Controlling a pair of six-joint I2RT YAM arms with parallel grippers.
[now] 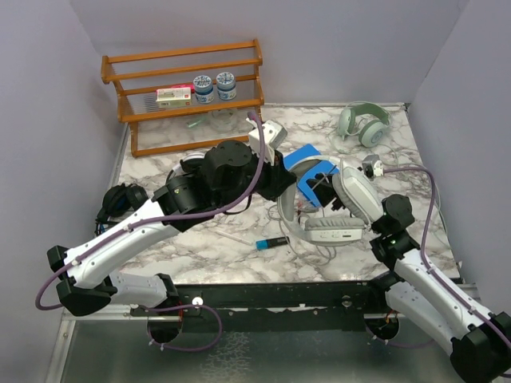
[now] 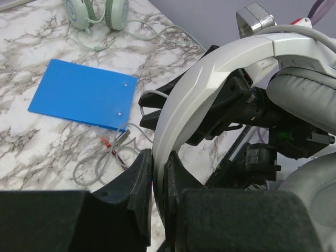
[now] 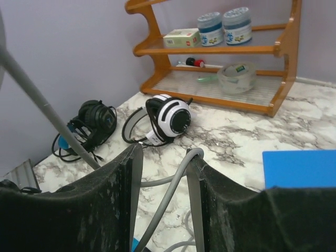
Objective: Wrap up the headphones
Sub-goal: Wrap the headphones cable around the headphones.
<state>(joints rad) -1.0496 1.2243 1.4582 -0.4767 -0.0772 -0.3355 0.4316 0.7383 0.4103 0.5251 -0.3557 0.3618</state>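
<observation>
My left gripper (image 1: pixel 281 185) (image 2: pixel 158 169) is shut on the headband of the white headphones (image 1: pixel 339 227) (image 2: pixel 210 84) with grey cushions, which stand up off the marble table at the centre. Their thin grey cable (image 3: pixel 176 194) runs between the fingers of my right gripper (image 3: pixel 163 153) and hooks over its right fingertip (image 3: pixel 195 155); those jaws stand apart and do not pinch it. More cable (image 2: pixel 100 163) lies in loose loops on the table. A black pair (image 3: pixel 95 121) (image 1: pixel 120 199) and a white-and-black pair (image 3: pixel 169 118) lie at the left.
A pale green-white pair (image 1: pixel 363 124) (image 2: pixel 97 13) lies at the back right. A blue board (image 1: pixel 307 158) (image 2: pixel 84 94) is beside the held pair. A wooden rack (image 1: pixel 188 88) (image 3: pixel 220 79) with jars and a box stands at the back left. A small blue-black plug (image 1: pixel 271 242) lies near the front.
</observation>
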